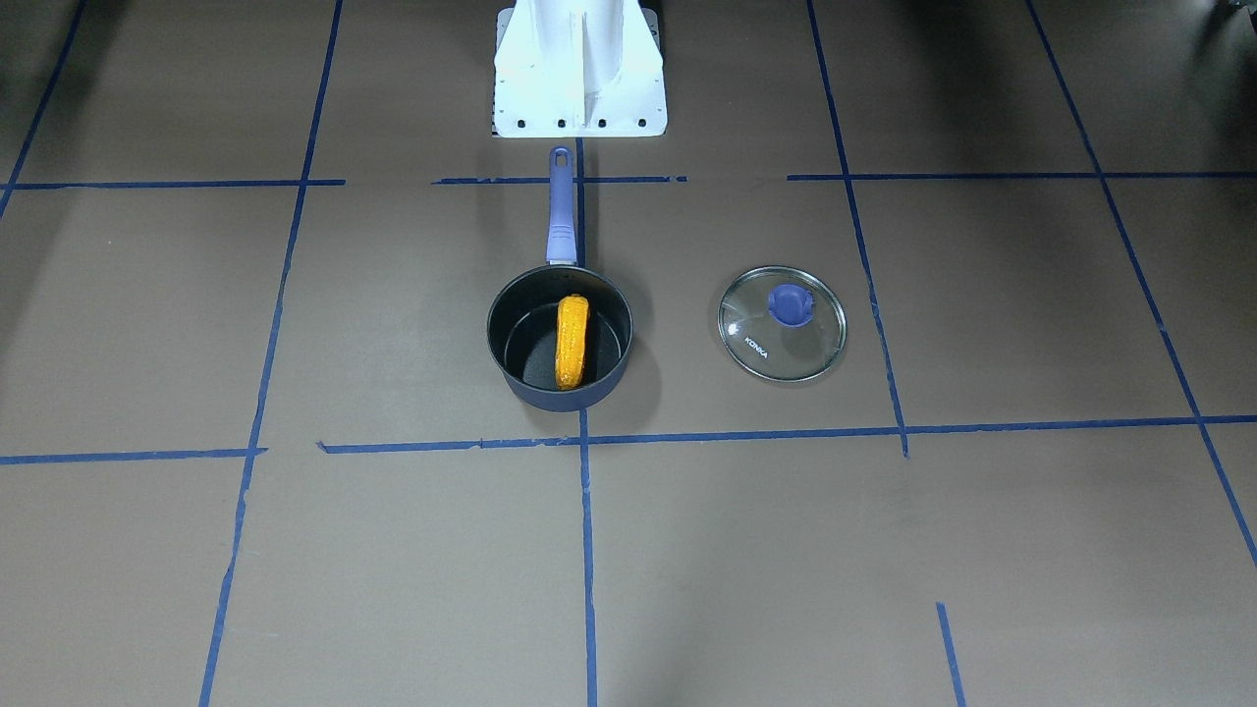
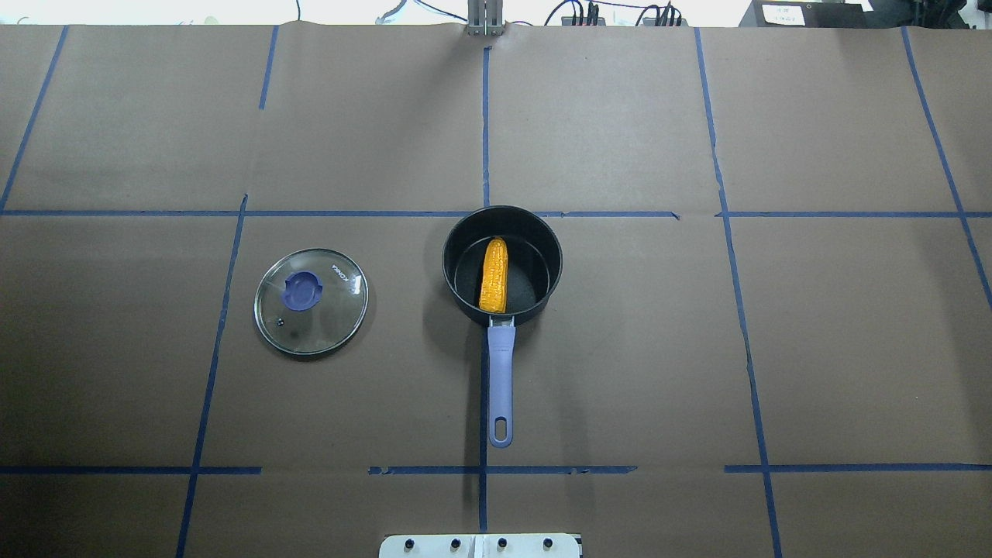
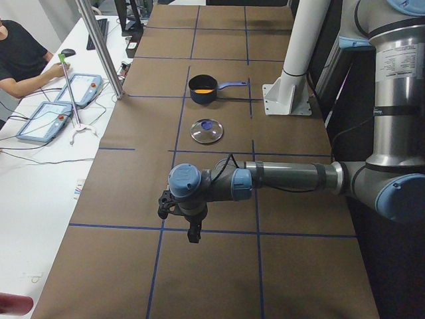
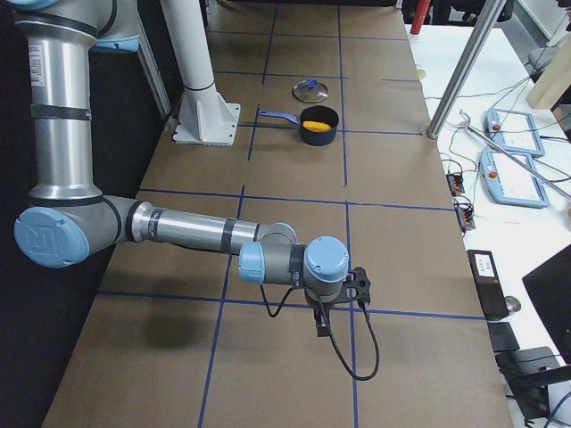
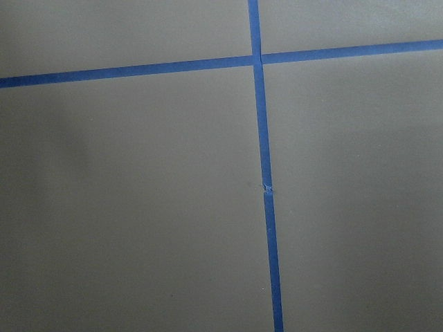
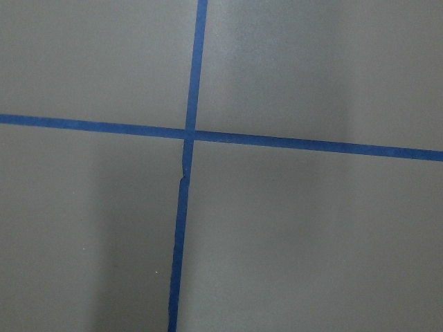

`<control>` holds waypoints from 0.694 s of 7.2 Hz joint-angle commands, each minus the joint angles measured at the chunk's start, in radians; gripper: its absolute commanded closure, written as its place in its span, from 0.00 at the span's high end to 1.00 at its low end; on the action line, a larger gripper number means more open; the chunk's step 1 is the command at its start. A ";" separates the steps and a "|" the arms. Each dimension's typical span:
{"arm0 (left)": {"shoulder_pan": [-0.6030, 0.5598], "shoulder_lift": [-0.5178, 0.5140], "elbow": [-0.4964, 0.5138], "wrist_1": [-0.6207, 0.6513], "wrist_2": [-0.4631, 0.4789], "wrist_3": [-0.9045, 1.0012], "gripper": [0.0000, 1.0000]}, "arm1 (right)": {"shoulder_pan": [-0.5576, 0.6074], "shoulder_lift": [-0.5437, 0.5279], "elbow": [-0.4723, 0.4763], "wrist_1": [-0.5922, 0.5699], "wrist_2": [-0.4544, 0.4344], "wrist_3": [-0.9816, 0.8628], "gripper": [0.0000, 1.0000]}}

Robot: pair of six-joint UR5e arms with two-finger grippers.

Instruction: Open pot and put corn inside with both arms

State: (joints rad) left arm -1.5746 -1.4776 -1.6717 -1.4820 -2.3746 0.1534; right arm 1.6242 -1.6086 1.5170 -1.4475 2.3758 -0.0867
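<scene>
The dark navy pot (image 2: 459, 267) stands open at the table's middle, its periwinkle handle (image 2: 501, 372) pointing toward the robot base. The orange-yellow corn (image 2: 494, 275) lies inside it, leaning on the wall; it also shows in the front view (image 1: 572, 341). The glass lid (image 2: 329, 310) with blue knob lies flat on the table, apart from the pot on the robot's left side (image 1: 786, 355). My left gripper (image 3: 193, 235) hangs far off at the table's left end, my right gripper (image 4: 322, 326) at the right end. Both show only in side views, so I cannot tell whether they are open or shut. The wrist views show only bare table.
The white base pedestal (image 1: 579, 88) stands just behind the pot handle. Blue tape lines (image 2: 484, 116) grid the brown table. A side desk with tablets (image 3: 73, 90), a metal post (image 3: 99, 46) and an operator (image 3: 16, 56) lies beyond the table's far edge.
</scene>
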 commanded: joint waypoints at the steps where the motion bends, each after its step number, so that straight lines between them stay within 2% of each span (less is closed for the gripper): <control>1: -0.001 0.000 0.000 0.000 0.000 0.000 1.00 | 0.000 0.001 0.009 0.003 0.043 0.056 1.00; 3: 0.001 0.000 0.001 -0.001 0.000 0.000 1.00 | 0.000 0.021 0.049 -0.146 0.057 0.053 1.00; 5: 0.001 0.000 0.000 -0.001 0.000 0.000 1.00 | 0.000 0.016 0.057 -0.151 0.042 0.044 1.00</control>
State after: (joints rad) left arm -1.5744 -1.4772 -1.6715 -1.4832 -2.3746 0.1534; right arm 1.6245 -1.5919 1.5674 -1.5871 2.4274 -0.0385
